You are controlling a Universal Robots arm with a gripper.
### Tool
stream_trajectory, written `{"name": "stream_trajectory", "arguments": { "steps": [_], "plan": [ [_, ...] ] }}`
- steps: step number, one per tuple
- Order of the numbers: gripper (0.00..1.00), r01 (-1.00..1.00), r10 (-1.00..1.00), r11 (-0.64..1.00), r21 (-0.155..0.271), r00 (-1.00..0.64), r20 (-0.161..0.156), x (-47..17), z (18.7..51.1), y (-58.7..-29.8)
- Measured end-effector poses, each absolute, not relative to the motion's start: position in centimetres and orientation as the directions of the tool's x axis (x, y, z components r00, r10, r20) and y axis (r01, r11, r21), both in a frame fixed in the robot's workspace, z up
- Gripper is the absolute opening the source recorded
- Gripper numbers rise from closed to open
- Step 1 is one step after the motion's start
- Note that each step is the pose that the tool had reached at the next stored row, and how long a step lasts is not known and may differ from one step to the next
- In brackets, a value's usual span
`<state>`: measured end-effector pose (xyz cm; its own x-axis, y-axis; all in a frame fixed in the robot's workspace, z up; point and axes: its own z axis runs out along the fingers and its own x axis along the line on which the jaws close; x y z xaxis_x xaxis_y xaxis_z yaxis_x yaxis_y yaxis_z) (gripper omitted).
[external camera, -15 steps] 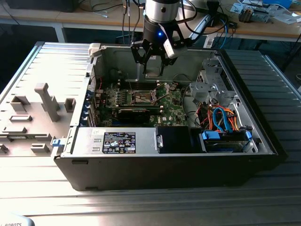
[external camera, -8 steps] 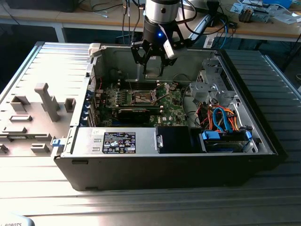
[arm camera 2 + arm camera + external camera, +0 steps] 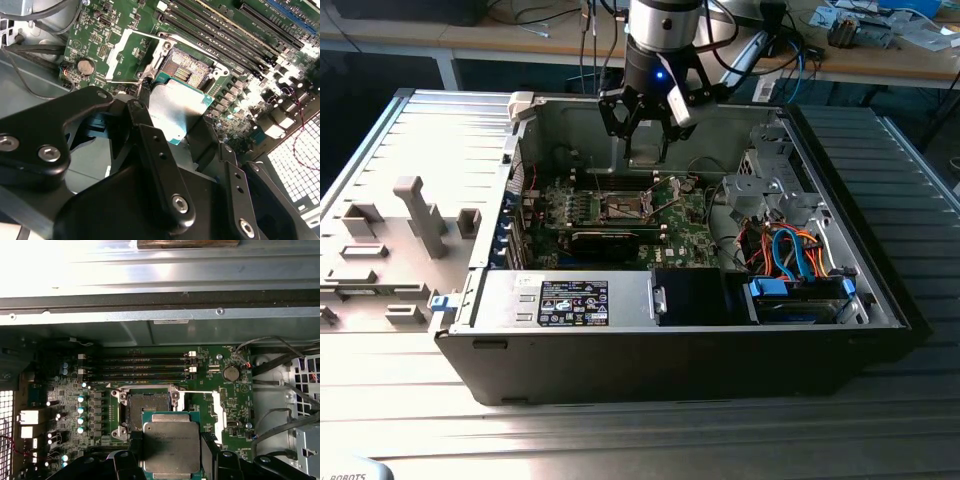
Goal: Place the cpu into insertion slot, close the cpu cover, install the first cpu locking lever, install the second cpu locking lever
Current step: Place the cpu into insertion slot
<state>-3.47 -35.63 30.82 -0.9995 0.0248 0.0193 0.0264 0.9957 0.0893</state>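
My gripper (image 3: 645,135) hangs inside the open computer case, shut on the cpu (image 3: 171,445), a flat square chip with a silver face and green edge. In both wrist views black fingers (image 3: 133,456) clamp the chip's two sides. The cpu (image 3: 175,107) hovers just beside and above the insertion slot (image 3: 186,73), whose dark square bed is bare. The insertion slot (image 3: 148,410) (image 3: 620,208) sits in the green board; in the exterior view it lies below the gripper. The cpu cover (image 3: 216,412) is swung open to one side, and shows as a silver frame (image 3: 125,50). Thin wire levers stand raised beside it.
Long black memory slots (image 3: 135,367) run beside the socket. A grey drive cage (image 3: 770,180) and coloured cables (image 3: 790,255) fill the exterior view's right. A silver power supply (image 3: 580,300) lies at the case front. A grey fixture tray (image 3: 390,250) sits on the exterior view's left.
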Motion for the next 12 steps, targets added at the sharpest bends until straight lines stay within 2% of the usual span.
{"name": "stream_trajectory", "arguments": {
  "steps": [12],
  "plan": [
    [0.54, 0.026, 0.025, 0.996, 0.089, -1.000, 0.019, -3.47, 30.49, -35.63]
  ]
}}
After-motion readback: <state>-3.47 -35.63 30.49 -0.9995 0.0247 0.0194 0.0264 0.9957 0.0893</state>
